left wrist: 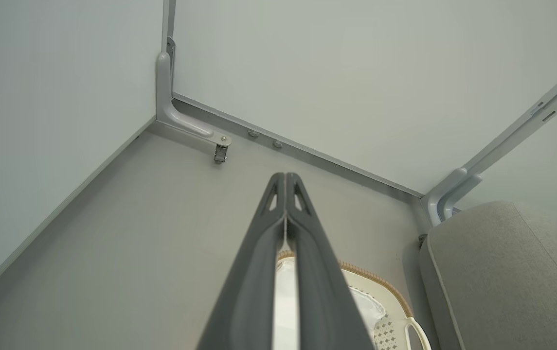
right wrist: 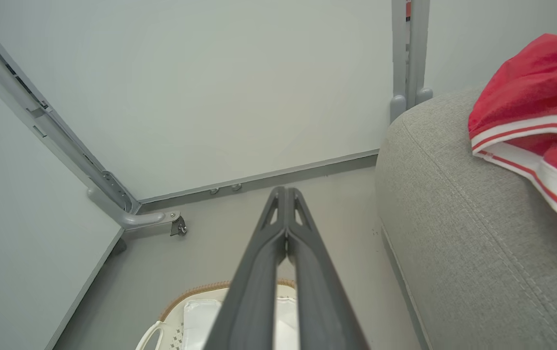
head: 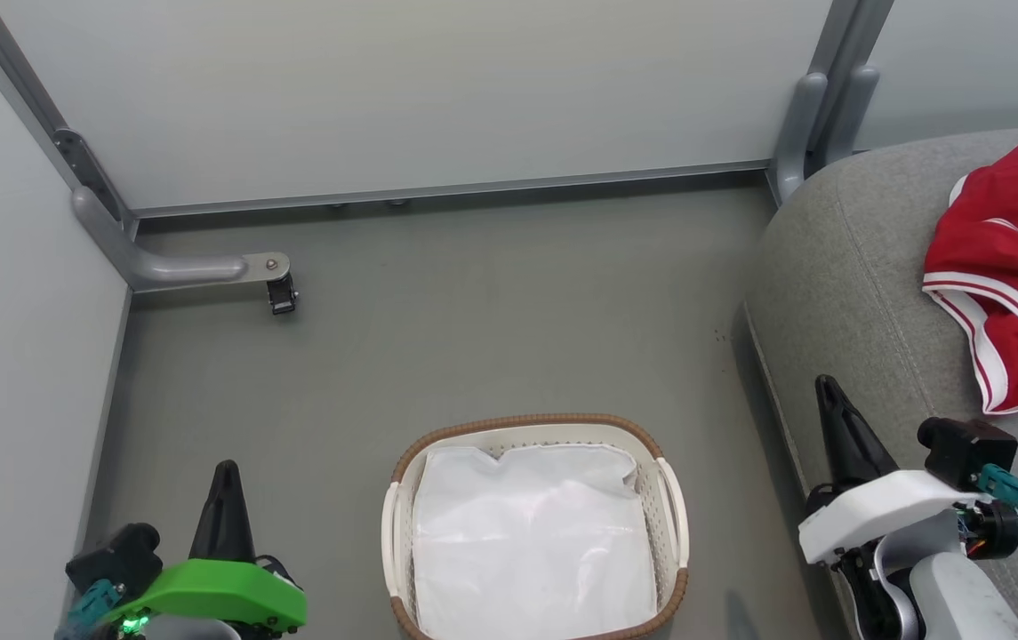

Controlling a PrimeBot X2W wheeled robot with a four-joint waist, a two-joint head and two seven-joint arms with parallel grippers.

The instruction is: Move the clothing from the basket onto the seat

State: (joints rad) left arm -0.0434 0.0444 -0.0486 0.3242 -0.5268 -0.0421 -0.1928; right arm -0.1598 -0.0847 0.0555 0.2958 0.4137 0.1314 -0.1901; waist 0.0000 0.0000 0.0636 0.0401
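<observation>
- The left gripper (head: 226, 471) sits low on the left side of the head view. It has a bright green base, and its dark fingers point up, over the floor beside the basket.
- In the left wrist view, its two fingers (left wrist: 285, 177) are pressed together with nothing between them.
- The right gripper (head: 825, 388) sits low on the right. It has a white base, and its dark fingers point up, at the left edge of the seat.
- In the right wrist view, those fingers (right wrist: 285, 192) are also squeezed together and hold nothing.
- The clothing (head: 1006, 267) is red with white and red stripes. It lies in a crumpled heap on top of the seat (head: 855, 293), well away from the left gripper but near the right one.
- The seat is big, grey and soft, with a round corner and a stitched line.
- The basket (head: 526, 420) stands on the floor between the two grippers, just beside the seat. Inside it lies a white liner (head: 531, 533).
- The floor (head: 473, 329) is flat and grey.
- Pale walls (head: 428, 89) stand at the back and on the left.
- A grey metal bar (head: 197, 267) sticks out from the left corner, with a small black wheel (head: 281, 293) at its end.
</observation>
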